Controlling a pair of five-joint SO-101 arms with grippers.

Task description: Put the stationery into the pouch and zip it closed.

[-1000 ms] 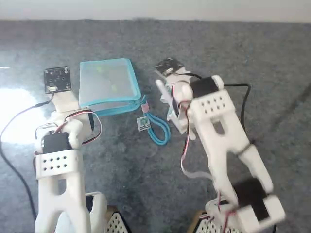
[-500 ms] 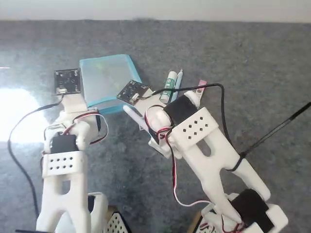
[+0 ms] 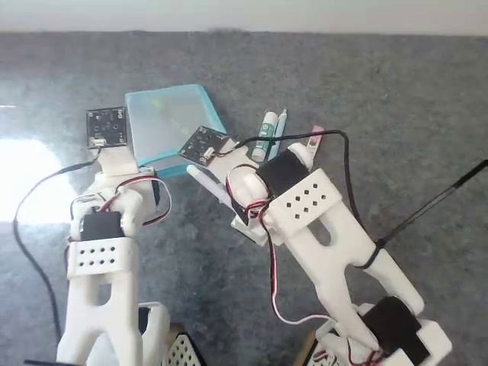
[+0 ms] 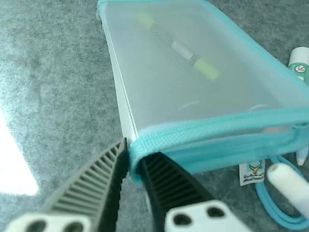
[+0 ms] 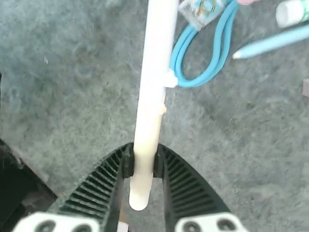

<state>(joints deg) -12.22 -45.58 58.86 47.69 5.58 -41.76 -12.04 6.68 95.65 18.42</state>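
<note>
Pouch (image 4: 193, 72) lies on the counter (image 4: 48, 72), near corner pinched in the left hand (image 4: 133, 179); right hand (image 5: 142, 166) squeezes a white pen (image 5: 154, 72).

White arms (image 3: 95, 305) bear black servos (image 3: 282, 171), ribbed claws (image 4: 133, 152) (image 5: 143, 152).

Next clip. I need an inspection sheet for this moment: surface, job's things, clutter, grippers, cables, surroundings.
Surface: grey felt-like table cover, with bright glare at one side.
Job's things: teal-trimmed pouch lies flat with a green-tipped marker inside; glue stick, light blue pen and a small pink item lie outside beside it.
Clutter: nothing seen.
Grippers: left gripper is shut on the pouch's corner; right gripper is shut on a white pen.
Cables: black cable arcs over the right arm; second black cable trails by the left arm.
Surroundings: pale wall strip behind the table.
</note>
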